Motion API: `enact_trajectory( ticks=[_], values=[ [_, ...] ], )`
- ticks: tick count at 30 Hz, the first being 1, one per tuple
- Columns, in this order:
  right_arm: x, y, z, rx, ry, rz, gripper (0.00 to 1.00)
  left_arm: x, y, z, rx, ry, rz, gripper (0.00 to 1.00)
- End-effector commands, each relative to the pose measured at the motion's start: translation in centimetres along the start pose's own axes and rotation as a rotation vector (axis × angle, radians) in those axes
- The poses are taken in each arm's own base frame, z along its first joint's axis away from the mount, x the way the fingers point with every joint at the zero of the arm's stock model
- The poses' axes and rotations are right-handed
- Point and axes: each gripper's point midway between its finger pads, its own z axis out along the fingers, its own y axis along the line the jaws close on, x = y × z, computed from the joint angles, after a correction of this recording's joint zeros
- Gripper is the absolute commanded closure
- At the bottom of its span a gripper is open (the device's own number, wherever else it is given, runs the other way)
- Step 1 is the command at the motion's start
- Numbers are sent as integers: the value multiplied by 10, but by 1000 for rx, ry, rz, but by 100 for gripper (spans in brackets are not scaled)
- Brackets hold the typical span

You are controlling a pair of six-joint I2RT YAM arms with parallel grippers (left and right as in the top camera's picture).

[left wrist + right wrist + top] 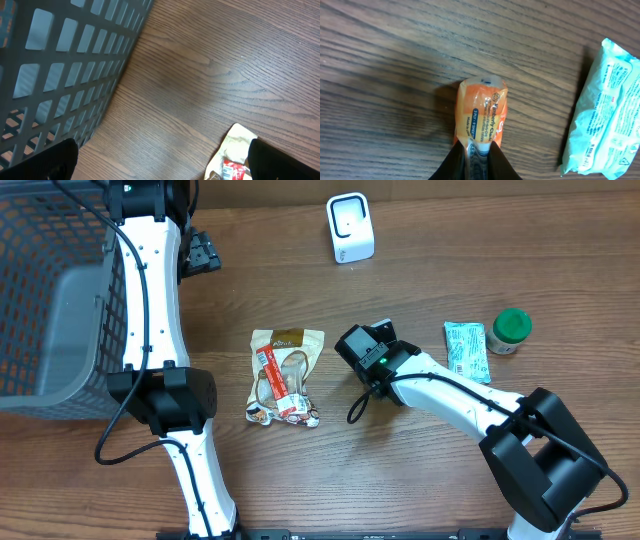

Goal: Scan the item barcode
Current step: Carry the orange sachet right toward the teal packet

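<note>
Orange packet (pixel 481 117) clamped in right tool (pixel 479 152) — protruding past tips.

Brown wood-grain table (pixel 420 480), matte surface, soft even light, faint blurred shadows

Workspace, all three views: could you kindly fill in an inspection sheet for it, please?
Surface: wooden table, no spills seen.
Job's things: orange packet held over the table; white scanner upright at the far side.
Clutter: snack bag, teal packet, green-lidded jar, all on the table.
Grippers: left gripper open, empty; right gripper shut on the orange packet.
Cables: black cable loops beside the right arm.
Surroundings: grey mesh basket at the left.
</note>
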Motion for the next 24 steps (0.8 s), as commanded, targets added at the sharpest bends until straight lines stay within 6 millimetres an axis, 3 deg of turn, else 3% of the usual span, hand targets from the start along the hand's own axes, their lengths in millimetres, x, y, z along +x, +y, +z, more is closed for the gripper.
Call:
enact_trajectory(
  ticks=[1,5,8,15,19,24],
  values=[
    [-1,10,-7,-85,-3,44,70,-3,5,-9,-3,-27,-9,0],
    [-2,32,-11,-213,15,57,60,-3,5,-9,-3,-26,-9,0],
    [-4,38,-13,-245,13,62,58,-3,5,-9,-3,-27,-9,0],
    [-31,25,-36,-255,-7,81,58,-3,5,-9,-3,-27,-8,1],
    [-40,22,-51,-352,9,28,58,-2,5,-9,-3,-27,-8,0],
    [-45,8,-47,-465,47,62,57,-2,5,-9,-3,-27,-8,0]
  ],
)
